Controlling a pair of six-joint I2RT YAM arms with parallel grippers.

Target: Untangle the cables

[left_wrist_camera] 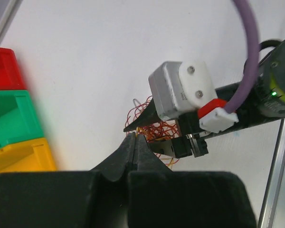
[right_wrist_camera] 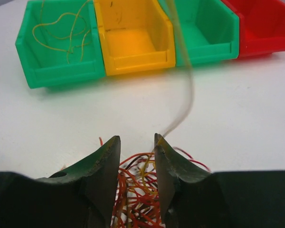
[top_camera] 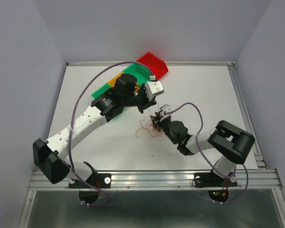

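Note:
The cables [right_wrist_camera: 138, 194] lie in a tangle of thin orange, red and yellow wires on the white table, also in the top view [top_camera: 149, 129] and the left wrist view [left_wrist_camera: 154, 129]. My right gripper [right_wrist_camera: 137, 140] stands open low over the tangle, with wires between its fingers. One yellow cable [right_wrist_camera: 184, 80] rises blurred from beside its right fingertip and leaves the top of the view. My left gripper [left_wrist_camera: 134, 138] is shut, a yellow strand at its tip, well above the tangle and close to the right gripper [left_wrist_camera: 149, 135]. From above the two grippers [top_camera: 143, 107] [top_camera: 156, 118] nearly meet.
A row of bins stands at the back of the table: a green bin [right_wrist_camera: 61, 47] holding several yellow wires, a yellow bin [right_wrist_camera: 133, 40], another green bin [right_wrist_camera: 204, 28] and a red bin [right_wrist_camera: 261, 23]. The right wrist camera housing [left_wrist_camera: 180, 90] hangs close by the left fingers.

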